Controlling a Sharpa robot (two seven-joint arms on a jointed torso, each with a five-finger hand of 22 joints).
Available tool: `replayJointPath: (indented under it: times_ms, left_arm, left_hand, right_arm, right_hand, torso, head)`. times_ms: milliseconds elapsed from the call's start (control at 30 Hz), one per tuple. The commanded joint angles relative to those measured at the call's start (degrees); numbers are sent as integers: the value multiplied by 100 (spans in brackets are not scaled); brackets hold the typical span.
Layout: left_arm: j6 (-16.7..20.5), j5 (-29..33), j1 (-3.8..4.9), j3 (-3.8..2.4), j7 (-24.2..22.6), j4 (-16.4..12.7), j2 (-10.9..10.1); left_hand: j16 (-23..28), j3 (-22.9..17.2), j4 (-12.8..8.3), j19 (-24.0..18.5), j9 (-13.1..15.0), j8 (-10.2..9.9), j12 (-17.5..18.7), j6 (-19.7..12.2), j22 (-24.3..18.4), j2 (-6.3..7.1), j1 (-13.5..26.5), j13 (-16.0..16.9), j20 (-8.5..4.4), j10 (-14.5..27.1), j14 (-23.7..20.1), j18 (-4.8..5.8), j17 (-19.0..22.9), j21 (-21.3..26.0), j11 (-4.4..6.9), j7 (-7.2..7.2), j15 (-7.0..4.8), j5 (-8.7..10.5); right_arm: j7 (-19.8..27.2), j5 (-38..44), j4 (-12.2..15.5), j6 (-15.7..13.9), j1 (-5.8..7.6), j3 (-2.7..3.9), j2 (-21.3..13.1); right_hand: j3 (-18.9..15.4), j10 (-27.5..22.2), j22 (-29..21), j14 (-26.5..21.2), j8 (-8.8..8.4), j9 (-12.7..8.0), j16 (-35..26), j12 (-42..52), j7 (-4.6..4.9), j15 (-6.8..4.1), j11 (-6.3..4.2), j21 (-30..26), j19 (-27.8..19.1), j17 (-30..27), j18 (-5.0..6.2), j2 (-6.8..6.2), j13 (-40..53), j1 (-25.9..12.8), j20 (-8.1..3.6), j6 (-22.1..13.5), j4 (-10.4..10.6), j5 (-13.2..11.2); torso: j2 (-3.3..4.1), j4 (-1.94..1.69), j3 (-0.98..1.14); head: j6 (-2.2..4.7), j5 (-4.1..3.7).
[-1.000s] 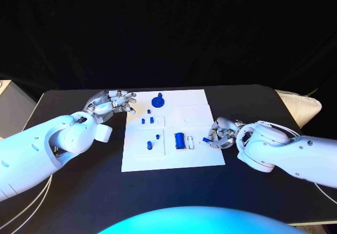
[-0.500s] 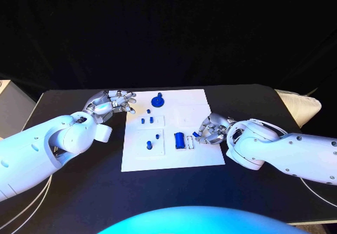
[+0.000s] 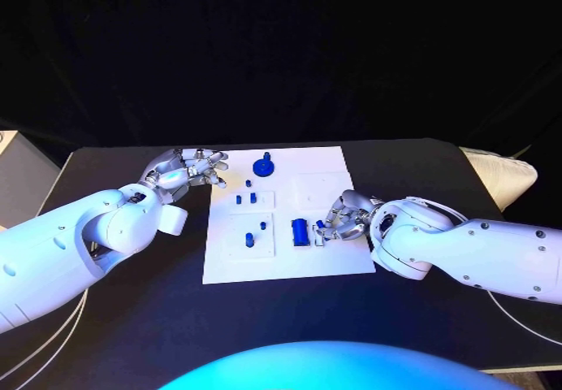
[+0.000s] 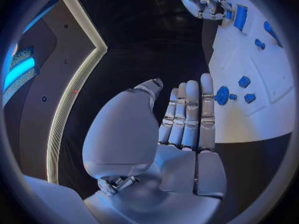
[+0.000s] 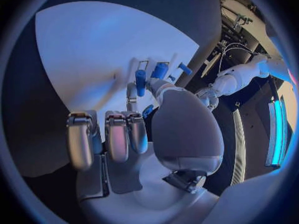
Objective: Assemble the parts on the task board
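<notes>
The white task board (image 3: pixel 331 188) lies mid-table. On it are a round blue part (image 3: pixel 265 168) at the far edge, several small blue pieces around (image 3: pixel 248 240), and a blue cylinder (image 3: pixel 300 232). My right hand (image 3: pixel 344 218) hovers over the board's right side, just right of the cylinder, and pinches a small blue part (image 3: pixel 318 223) at its fingertips. In the right wrist view that part (image 5: pixel 147 111) sits between thumb and finger, with blue pieces (image 5: pixel 140 79) beyond. My left hand (image 3: pixel 188 169) is at the board's far left corner, holding nothing. Its fingers (image 4: pixel 187 112) are stretched out near the round part (image 4: pixel 222 95).
A pale cushion-like thing (image 3: pixel 503 180) lies off the table's right edge and a grey box (image 3: pixel 18 175) off the left. The black tabletop (image 3: pixel 129 309) stretches in front of the board.
My right hand has moved left from the board's right edge, carrying the small blue part toward the blue cylinder. The left hand has stayed put.
</notes>
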State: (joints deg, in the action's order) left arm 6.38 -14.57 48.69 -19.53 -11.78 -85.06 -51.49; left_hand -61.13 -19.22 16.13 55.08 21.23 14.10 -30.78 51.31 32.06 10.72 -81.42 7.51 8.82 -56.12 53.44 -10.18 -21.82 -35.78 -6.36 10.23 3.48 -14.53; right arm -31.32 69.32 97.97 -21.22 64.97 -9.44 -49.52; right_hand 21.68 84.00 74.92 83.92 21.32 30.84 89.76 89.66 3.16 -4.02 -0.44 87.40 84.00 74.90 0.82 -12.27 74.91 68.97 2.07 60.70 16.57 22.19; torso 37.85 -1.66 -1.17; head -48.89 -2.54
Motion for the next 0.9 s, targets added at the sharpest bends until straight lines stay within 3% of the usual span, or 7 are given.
replayJointPath:
  times_ms: [33, 333, 900]
  left_arm:
    - [-99, -4, 0, -3, -18, -16, 9]
    - [-106, -6, 0, -3, -9, -22, -3]
    - [-111, -6, 0, -3, -2, -20, -4]
  left_hand:
    - [22, 7, 33, 39, -3, 21, 32, 8, -8, -4, -32, -10, 14, -8, 9, -26, 1, 32, -2, -38, -36, 22]
    - [23, 11, 34, 41, -3, 22, 41, 8, -9, -4, -31, -13, 15, 0, 8, -25, 1, 35, -5, -36, -35, 22]
    - [24, 19, 38, 44, -3, 23, 61, 8, -13, -10, -29, -19, 16, 16, 8, -24, 1, 41, -11, -33, -31, 22]
  right_arm:
    - [-42, -43, -22, 363, -9, -3, 25]
    - [-56, -35, -26, 501, -22, -7, 72]
    - [-76, 134, -162, 422, -36, -8, 174]
  right_hand:
    - [-57, 600, 1443, 608, -16, -8, 24, 34, 16, -49, -47, -7, 552, 1510, -33, -4, 1509, -57, -58, 30, 6, 8]
    - [-100, 600, 1443, 608, -9, -15, 24, 34, 12, -50, -49, -10, 552, 1510, -32, 5, 1509, -157, -59, 47, 7, -50]
    - [-147, 600, 1439, 608, -7, -24, 24, 34, 11, -52, -51, -24, 549, 1510, -30, 7, 1509, -239, -61, 52, 9, -131]
  torso:
    - [-5, 6, 0]
    - [-7, 2, 5]
    - [-1, 0, 4]
  head:
    - [-18, 8]
    - [-41, 24]
    - [-49, 33]
